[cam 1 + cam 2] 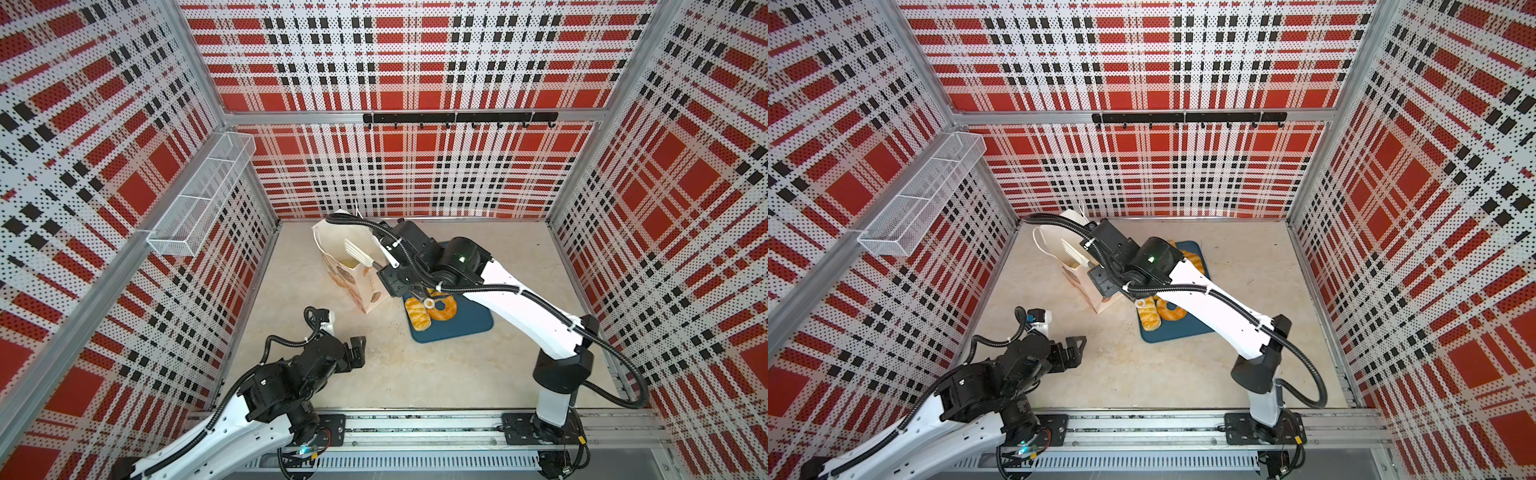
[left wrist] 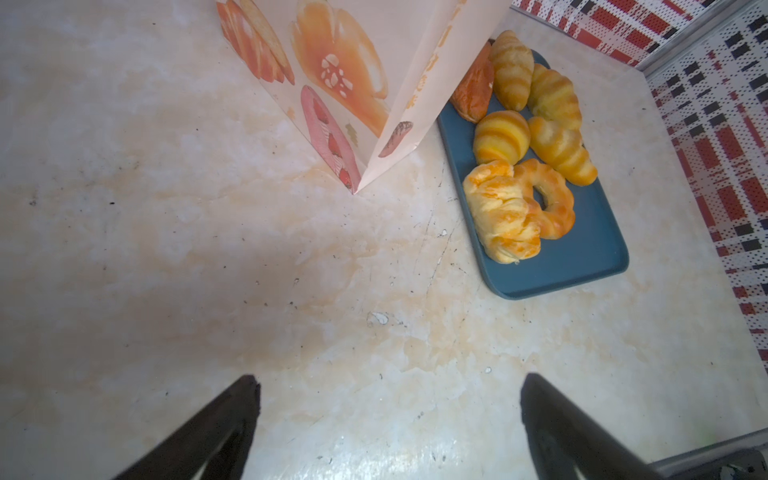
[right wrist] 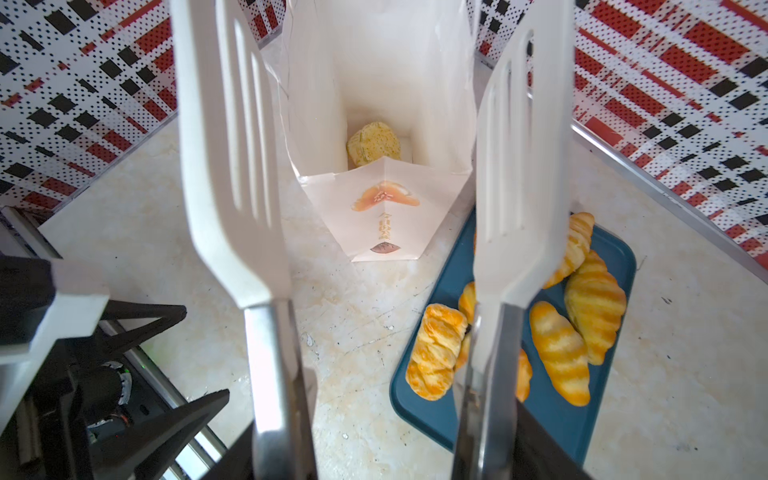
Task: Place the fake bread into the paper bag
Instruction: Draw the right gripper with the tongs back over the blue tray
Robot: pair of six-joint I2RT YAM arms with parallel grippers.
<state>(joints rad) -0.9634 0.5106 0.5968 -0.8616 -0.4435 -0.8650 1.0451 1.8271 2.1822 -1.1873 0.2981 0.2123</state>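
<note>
Ahead of the right gripper [image 3: 386,453], whose jaws clamp the tongs [image 3: 232,166] with their blades spread and empty, one bun [image 3: 374,143] lies inside the paper bag [image 3: 386,216]. Seven pieces of fake bread [image 2: 503,216] sit on the blue tray [image 2: 582,266] beside those blades. The left gripper [image 2: 390,415] gapes wide, holding nothing.

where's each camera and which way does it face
top views: overhead, looking down at table; left arm and right arm show
left wrist: on left arm, faces paper bag and tray; open left gripper shows
right wrist: on right arm, looks into bag; tongs in right gripper show
shared: both wrist views see bag, tray, fake bread
</note>
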